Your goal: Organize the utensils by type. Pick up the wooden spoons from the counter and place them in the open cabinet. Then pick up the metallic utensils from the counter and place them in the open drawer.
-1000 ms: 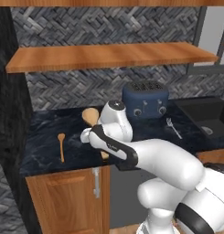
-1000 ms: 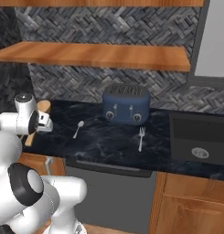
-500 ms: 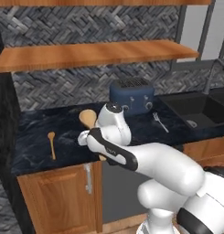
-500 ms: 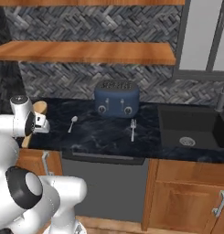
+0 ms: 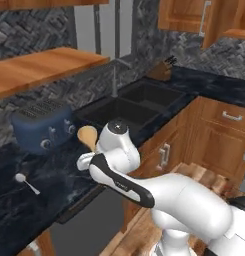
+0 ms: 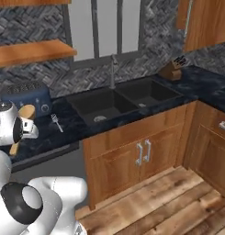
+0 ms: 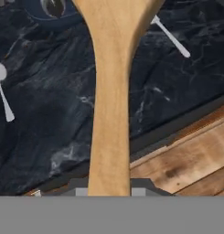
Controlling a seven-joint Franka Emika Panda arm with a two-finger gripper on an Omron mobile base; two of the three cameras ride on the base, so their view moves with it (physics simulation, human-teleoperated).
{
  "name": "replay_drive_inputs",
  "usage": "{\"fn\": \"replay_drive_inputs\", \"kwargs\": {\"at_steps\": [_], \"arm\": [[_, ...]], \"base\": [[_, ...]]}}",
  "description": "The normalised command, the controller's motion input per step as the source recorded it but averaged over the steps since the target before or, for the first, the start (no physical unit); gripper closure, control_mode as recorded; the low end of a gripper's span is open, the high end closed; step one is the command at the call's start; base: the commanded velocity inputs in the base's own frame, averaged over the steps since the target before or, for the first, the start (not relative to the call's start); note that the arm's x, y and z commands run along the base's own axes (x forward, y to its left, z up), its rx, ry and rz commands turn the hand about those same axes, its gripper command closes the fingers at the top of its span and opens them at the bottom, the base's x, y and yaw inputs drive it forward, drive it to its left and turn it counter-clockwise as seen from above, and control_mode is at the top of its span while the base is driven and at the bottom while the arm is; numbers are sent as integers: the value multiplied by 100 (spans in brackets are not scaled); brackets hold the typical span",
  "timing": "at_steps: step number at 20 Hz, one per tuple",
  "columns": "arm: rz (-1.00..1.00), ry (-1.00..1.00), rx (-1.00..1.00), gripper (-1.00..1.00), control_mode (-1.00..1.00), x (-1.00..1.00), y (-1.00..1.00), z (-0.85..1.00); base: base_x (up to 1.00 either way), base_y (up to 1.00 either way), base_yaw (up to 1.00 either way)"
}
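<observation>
**Tan wooden spoon clamped in the gripper, above the black counter**

Tan timber, large wooden spoon [image 7: 109, 91]: handle runs straight up from between the fingertips in the hand view, widening toward the bowl at the top edge; round bowl [image 5: 87, 135] shows just beyond the wrist in the left base view, lifted clear of the surface; gripper [image 7: 109, 189] clenched on the handle, jaws narrow around it.

Black counter [image 7: 54, 119], pale veining: lies beneath the hand and the held spoon; its front edge crosses below and to the right of the handle in the hand view, with wood plank floor [image 7: 186, 160] past it.

Silver metal spoon [image 7: 2, 89], small: flat on the counter, well apart from the gripper, left of the handle in the hand view; also seen in the left base view [image 5: 25, 182], left of the arm.

Silver fork [image 7: 170, 39]: on the counter, right of the handle in the hand view, apart from the hand.

Blue toaster [image 5: 41, 127]: on the counter beyond the hand, near the spoon bowl.

Black double sink [image 6: 123, 98]: set in the counter, well apart from the hand.
</observation>
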Motion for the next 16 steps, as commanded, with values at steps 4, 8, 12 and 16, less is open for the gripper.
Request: {"fn": "replay_drive_inputs", "kwargs": {"at_steps": [4,8,12,16], "arm": [[0,0,0,100,100,0,0,0],[0,0,0,100,100,0,0,0],[0,0,0,100,100,0,0,0],[0,0,0,100,100,0,0,0]], "base": [[1,3,-100],[1,1,-100],[6,0,-100],[24,6,-84]]}}
